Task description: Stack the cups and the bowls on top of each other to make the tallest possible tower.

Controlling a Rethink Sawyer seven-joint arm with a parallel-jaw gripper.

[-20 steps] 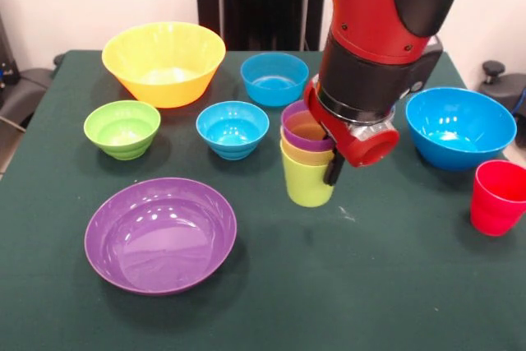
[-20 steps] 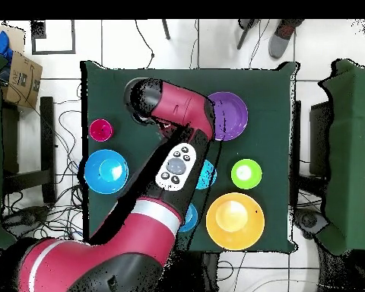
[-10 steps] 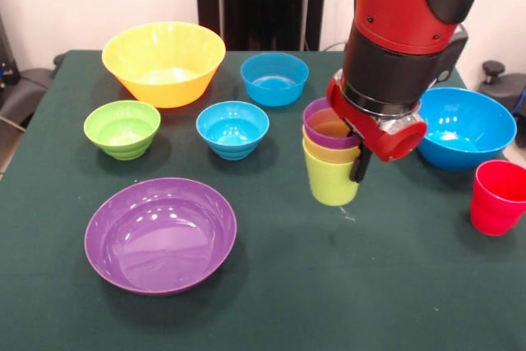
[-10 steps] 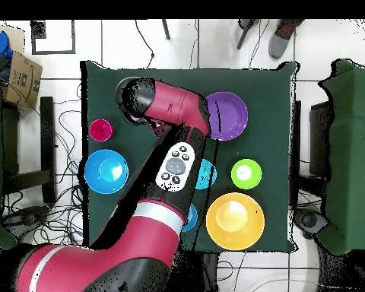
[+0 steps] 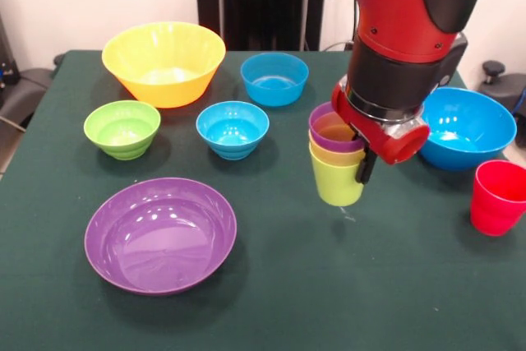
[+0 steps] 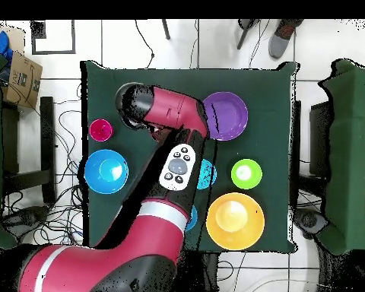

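1. Carried along by the red and black arm, the tower [image 5: 336, 160] of three nested tapered plastic cups (purple inside yellow inside lime green) now sits right of frame centre in the front view, having shifted rightward from beside the small blue plastic bowl [image 5: 233, 128] over the last second.
2. One dark finger of the end effector [image 5: 362, 167] presses the stack's right wall; the rest is hidden, but the stack appears gripped by its rim.
3. My read: the stack is about to be lowered onto the open table close by.
4. Every bowl on the green desk [image 5: 345, 285], including the wide shallow purple bowl [image 5: 160, 234], waits unstacked.
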